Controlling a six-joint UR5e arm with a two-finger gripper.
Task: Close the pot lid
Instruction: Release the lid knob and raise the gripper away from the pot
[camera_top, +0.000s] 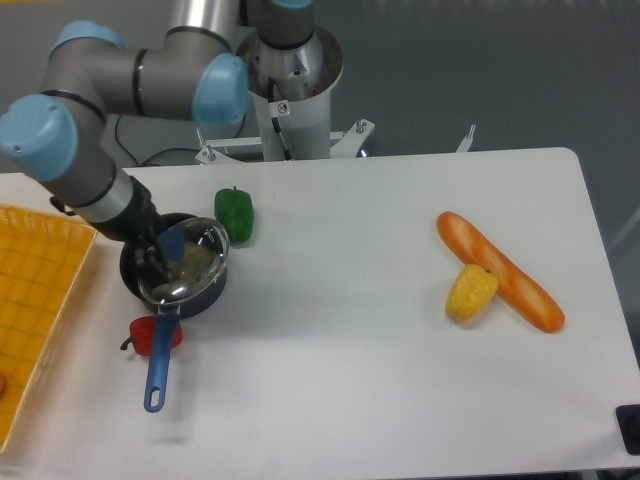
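The pot (176, 278) is seen at the left of the white counter (380, 330), its blue handle pointing toward the front edge. The lid (186, 264) is laid on the pot, slightly tilted, its blue knob near the gripper (150, 252). The gripper is placed at the pot's left rim, just beside the knob; whether it is wide or narrow cannot be told, as the fingers are hidden by the wrist. A green pepper (235, 213) is seen just beside the pot on the right rear, a red pepper (152, 335) touching the handle. A yellow tray (40, 310) is set at the left edge. A baguette (500, 272) and a yellow pepper (471, 292) are seen on the right, touching each other.
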